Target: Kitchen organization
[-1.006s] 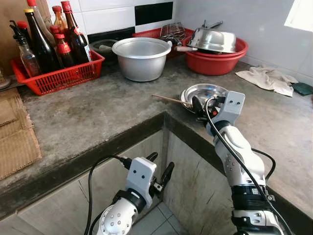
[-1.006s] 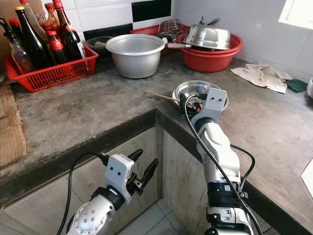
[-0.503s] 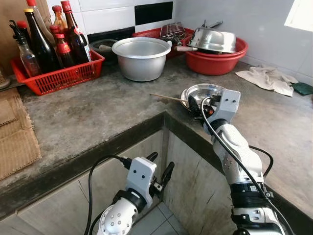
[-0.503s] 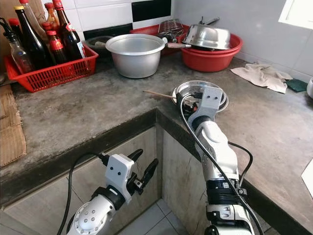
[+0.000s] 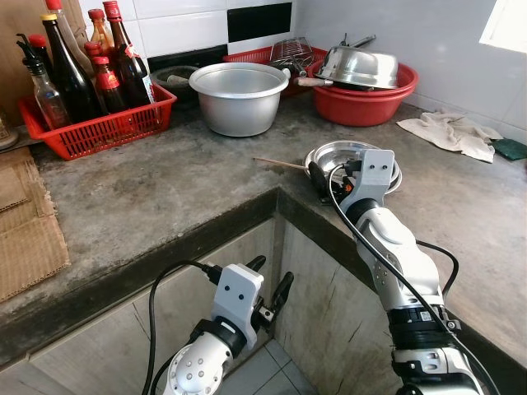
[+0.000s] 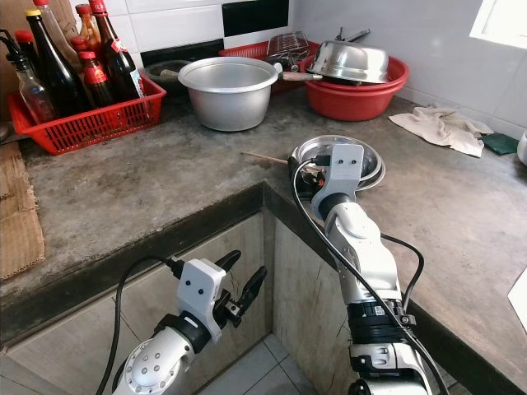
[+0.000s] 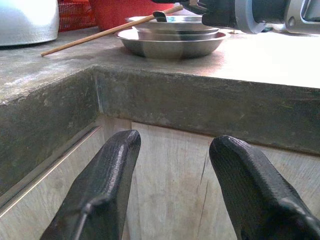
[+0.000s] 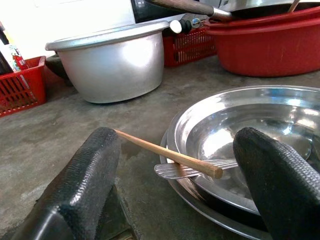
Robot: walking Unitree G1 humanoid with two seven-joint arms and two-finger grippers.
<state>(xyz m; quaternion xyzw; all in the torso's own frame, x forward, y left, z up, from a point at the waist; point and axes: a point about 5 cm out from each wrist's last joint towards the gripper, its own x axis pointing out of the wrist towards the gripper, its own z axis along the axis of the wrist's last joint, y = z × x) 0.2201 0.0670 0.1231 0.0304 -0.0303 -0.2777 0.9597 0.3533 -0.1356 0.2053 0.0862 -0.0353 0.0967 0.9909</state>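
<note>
One change: over the last second the right gripper (image 8: 167, 165) has shifted and turned only slightly at the bowls' near rim, facing the chopstick (image 8: 167, 154).
Meaning: this reads as lining up for a pick of the chopstick, so the organizing step is at the approach stage, nothing lifted yet.
Right gripper state: fingers (image 8: 75, 190) spread wide, one on each side of the chopstick's near end, holding nothing; whether they touch the counter cannot be told.
Left gripper: the left gripper (image 5: 270, 290) hangs below the counter edge in front of the cabinet, fingers (image 7: 100, 185) parted and empty, unchanged from a second ago.
Chopstick: a thin, pale wooden stick, its near end resting on the bowls' rim beside a metal utensil handle (image 8: 187, 170), its far end reaching out over the bare counter towards the pot (image 5: 239, 97).
Bowls: shallow steel bowls (image 5: 333, 155) stacked near the counter corner, shiny and reflective.
Chopstick position: it has swung slightly with the bowls' nudge or the camera shift; which one is unclear.
Risk: the stick is slim and could roll off the rim if a finger brushes it before closing.
</note>
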